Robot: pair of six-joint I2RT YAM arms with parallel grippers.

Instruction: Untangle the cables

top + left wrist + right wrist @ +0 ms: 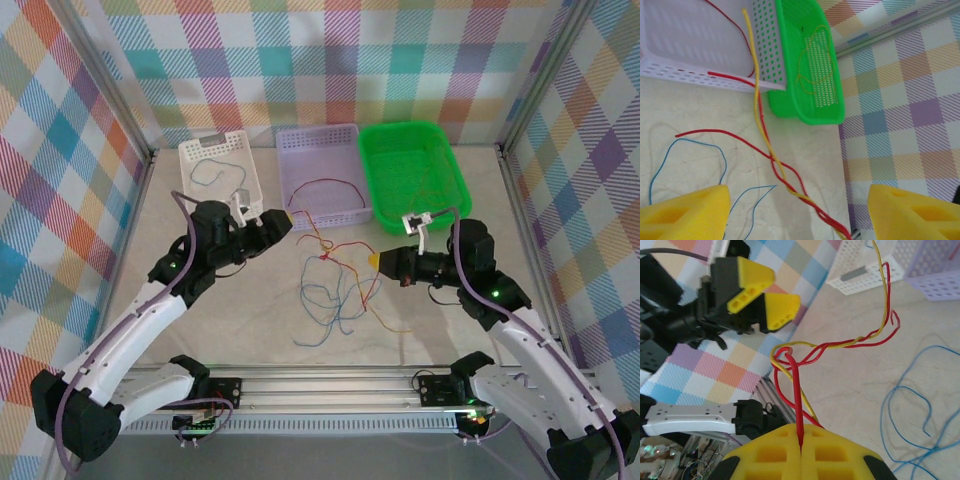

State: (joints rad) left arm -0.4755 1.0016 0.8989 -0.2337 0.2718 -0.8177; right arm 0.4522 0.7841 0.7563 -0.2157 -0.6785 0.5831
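The cables lie tangled mid-table: thin blue loops (335,295), with a red cable (322,183) and a yellow cable (352,270) twisted together. The red one runs up to the front rim of the purple basket (300,140). My left gripper (283,222) hovers by that basket's front left corner, open. In its wrist view the twisted red and yellow strands (790,182) pass between the wide-apart fingers (685,212) untouched, with a blue cable (720,155) beside them. My right gripper (376,262) is shut on the red cable (797,390), pinched where the pads (840,455) meet. Yellow cable (883,290) and blue loops (900,405) trail beyond.
At the back stand three baskets: white (190,152) holding a blue wire, purple in the middle, and green (372,200) with a yellow wire (815,65) inside. Metal frame posts and checked cloth walls close in the sides. The aluminium rail (330,385) runs along the near edge.
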